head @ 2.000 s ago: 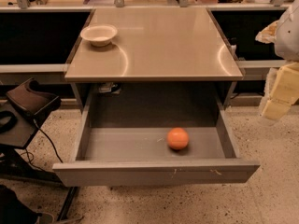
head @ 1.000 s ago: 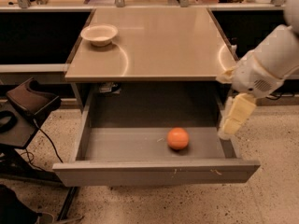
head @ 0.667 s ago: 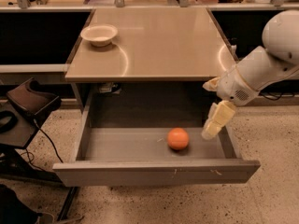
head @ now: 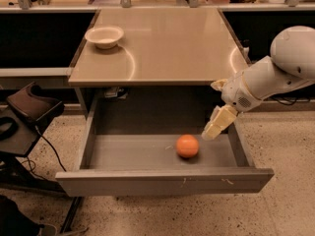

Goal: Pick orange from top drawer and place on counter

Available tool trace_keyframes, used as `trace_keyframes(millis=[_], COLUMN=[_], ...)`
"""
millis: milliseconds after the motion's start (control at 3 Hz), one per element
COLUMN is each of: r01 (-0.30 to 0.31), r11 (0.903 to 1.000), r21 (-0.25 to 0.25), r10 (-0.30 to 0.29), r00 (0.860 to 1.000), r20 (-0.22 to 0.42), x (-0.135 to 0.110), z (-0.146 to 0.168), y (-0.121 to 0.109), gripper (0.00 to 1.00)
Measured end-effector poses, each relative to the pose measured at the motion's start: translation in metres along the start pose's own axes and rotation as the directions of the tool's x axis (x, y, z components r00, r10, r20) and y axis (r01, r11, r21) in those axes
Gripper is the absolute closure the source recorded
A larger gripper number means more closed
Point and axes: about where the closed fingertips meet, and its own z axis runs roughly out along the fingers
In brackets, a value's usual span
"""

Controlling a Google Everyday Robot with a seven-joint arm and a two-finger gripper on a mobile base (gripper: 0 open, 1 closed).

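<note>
Camera view: cream claw (head: 212,131) below front-right corner of glossy tan tabletop (head: 167,48), over open grey metal top drawer (head: 162,181), just right of small round orange (head: 187,146) on drawer floor, not touching; spread impossible to tell.

A glossy tan counter (head: 167,48) on a grey cabinet carries one item: a shallow off-white bowl (head: 104,36), upright near its back left corner. Beneath it the top drawer (head: 162,182) stands open above the speckled floor (head: 285,205). An orange (head: 187,146) rests on the drawer's grey bottom, right of centre and near the front panel. The robot's cream gripper (head: 209,133) hangs over the drawer's right end, just beside the orange, above and to its right.
</note>
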Motion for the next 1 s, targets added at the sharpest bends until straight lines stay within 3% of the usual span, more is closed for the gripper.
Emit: trace_keyframes(millis=[667, 1000], r01=[-0.112, -0.198], r11=[0.9934, 0.9800], r21=[-0.024, -0.019], r10=[0.114, 0.199], r00=[0.990, 0.967], r20=[0.077, 0.160], x=[0.020, 0.032], z=[0.051, 0.082], y=[0.001, -0.007], gripper=[0.00, 0.00])
